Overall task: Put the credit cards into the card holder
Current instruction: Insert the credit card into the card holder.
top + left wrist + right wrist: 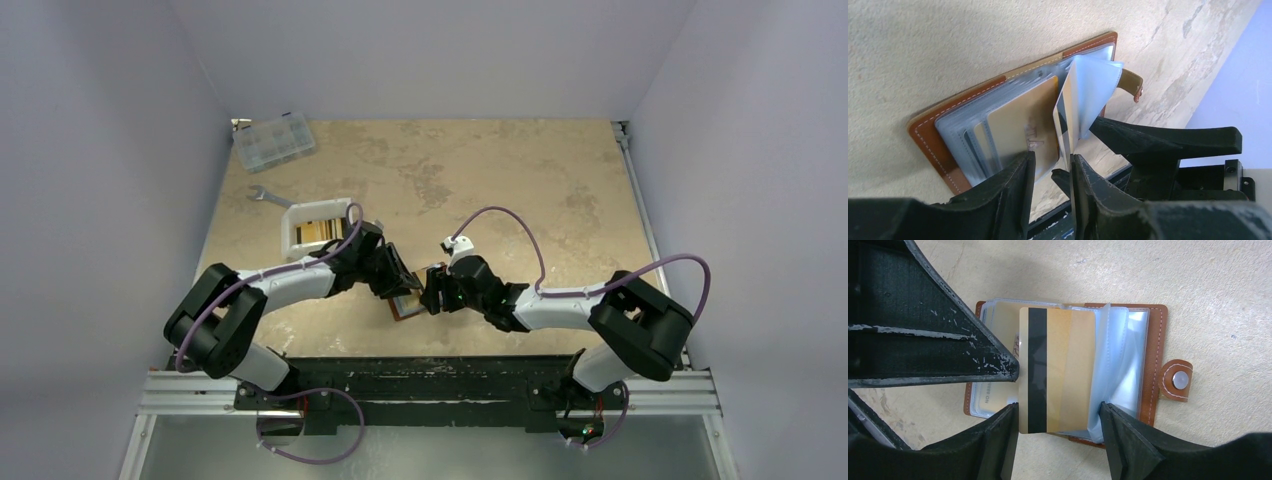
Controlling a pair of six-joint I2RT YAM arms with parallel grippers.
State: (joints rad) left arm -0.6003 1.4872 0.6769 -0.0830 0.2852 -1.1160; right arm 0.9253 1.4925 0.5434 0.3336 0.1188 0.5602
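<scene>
At the left, a tray (292,236) is seen on the worktop (500,180) with what seem to be more cards (320,232) in it. At mid-worktop the left pincer (1053,162) is set narrow. A gold card (1068,370) stands on edge in its gap, against one finger; whether it is clamped cannot be told. The holder (1155,355) lies open and flat just beneath, its clear sleeves (1120,355) fanned up. To the right, the right pincer (1058,412) is spread to about the card's width, a finger beside each side edge; a firm grip cannot be confirmed. The step in hand is judged to be sliding this card into a sleeve. The mouth should be held lifted, the card's leading edge squared to it, and the push made slowly so that the holder is not shoved nor the plastic buckled. The card's black stripe and the snap stud (1180,381) are shown face-on only by the right wrist view. The card's tilt and a pocketed card (1023,125) are shown best by the left wrist view. In the top view the holder is largely hidden under both pincers.
</scene>
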